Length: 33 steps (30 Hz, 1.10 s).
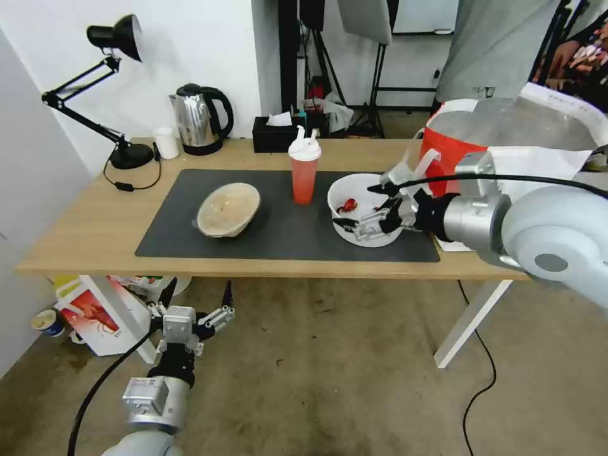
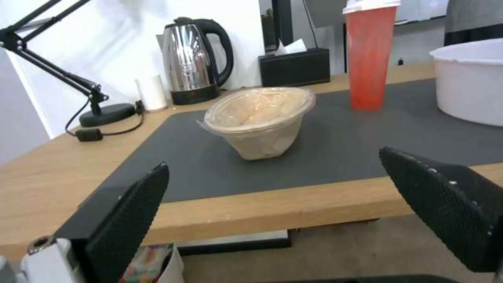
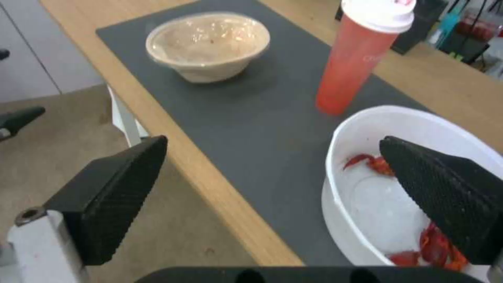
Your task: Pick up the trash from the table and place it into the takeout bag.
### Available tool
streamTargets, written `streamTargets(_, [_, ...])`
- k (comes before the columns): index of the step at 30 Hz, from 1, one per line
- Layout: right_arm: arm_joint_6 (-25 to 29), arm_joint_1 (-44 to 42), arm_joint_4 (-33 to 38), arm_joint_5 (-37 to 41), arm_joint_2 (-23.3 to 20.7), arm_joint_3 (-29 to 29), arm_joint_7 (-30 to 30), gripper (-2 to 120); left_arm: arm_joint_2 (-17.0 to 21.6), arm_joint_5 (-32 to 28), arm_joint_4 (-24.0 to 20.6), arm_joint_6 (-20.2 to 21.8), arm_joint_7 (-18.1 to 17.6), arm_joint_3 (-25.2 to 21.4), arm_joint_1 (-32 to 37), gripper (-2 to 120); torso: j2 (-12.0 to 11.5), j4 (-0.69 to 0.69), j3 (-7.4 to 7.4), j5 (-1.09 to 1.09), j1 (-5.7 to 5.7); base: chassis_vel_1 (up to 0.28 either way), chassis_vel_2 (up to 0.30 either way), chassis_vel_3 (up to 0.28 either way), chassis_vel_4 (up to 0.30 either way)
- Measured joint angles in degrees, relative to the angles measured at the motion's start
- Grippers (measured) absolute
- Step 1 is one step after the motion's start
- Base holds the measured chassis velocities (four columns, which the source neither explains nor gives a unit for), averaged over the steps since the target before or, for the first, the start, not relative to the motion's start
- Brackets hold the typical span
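You are facing a white wall that forms the backdrop on the left. Against it stand a black articulated desk lamp, a small plain white cup and a stainless-steel electric kettle with a black handle. A black tissue box sits just beside the kettle. The floor is bare grey-brown concrete with visible stains. A black cable trails across it on the right. Behind, you see dark light stands and a grey fabric panel. Under the left end, a printed cardboard box rests near a small cup.
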Motion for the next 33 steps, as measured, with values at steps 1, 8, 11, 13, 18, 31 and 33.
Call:
streamTargets(1, [-0.01, 0.03, 0.0, 0.01, -0.04, -0.08, 0.0, 100, 0.0, 0.0, 0.0, 0.0, 0.0, 0.0, 0.0, 100, 0.0, 0.0, 0.0, 0.0, 0.0, 0.0, 0.0, 0.0, 0.0])
streamTargets(8, [-0.06, 1.47, 0.04, 0.69, -1.32, -1.38, -0.16, 100, 0.0, 0.0, 0.0, 0.0, 0.0, 0.0, 0.0, 100, 0.0, 0.0, 0.0, 0.0, 0.0, 0.0, 0.0, 0.0, 0.0])
streamTargets(11, [-0.06, 2.04, -0.11, 1.1, -1.9, -1.57, -0.37, 100, 0.0, 0.0, 0.0, 0.0, 0.0, 0.0, 0.0, 100, 0.0, -0.01, 0.0, 0.0, 0.0, 0.0, 0.0, 0.0, 0.0])
streamTargets(13, [-0.06, 2.4, -0.15, 1.45, -2.3, -1.58, -0.55, 100, 0.0, 0.0, 0.0, 0.0, 0.0, 0.0, 0.0, 100, 0.0, 0.0, 0.0, 0.0, 0.0, 0.0, 0.0, 0.0, 0.0])
streamTargets(18, [-0.06, 2.41, -0.52, 1.91, -3.25, -0.74, -0.95, 100, 0.0, 0.0, 0.0, 0.0, 0.0, 0.0, 0.0, 100, 0.0, 0.0, 0.0, 0.0, 0.0, 0.0, 0.0, 0.0, 0.0])
streamTargets(31, [0.29, 5.66, -3.99, 2.88, -6.44, -0.58, -6.36, 100, 0.0, 0.0, 0.0, 0.0, 0.0, 0.0, 0.0, 100, 0.0, 0.0, 0.0, 0.01, 0.0, 0.0, 0.0, 0.0, 0.0])
streamTargets(33, [0.31, 7.31, -4.87, 2.66, -6.66, -1.3, -7.76, 100, 0.0, 0.0, 0.0, 0.0, 0.0, 0.0, 0.0, 100, 0.0, -0.01, 0.0, 0.0, 0.0, 0.0, 0.0, 0.0, 0.0])
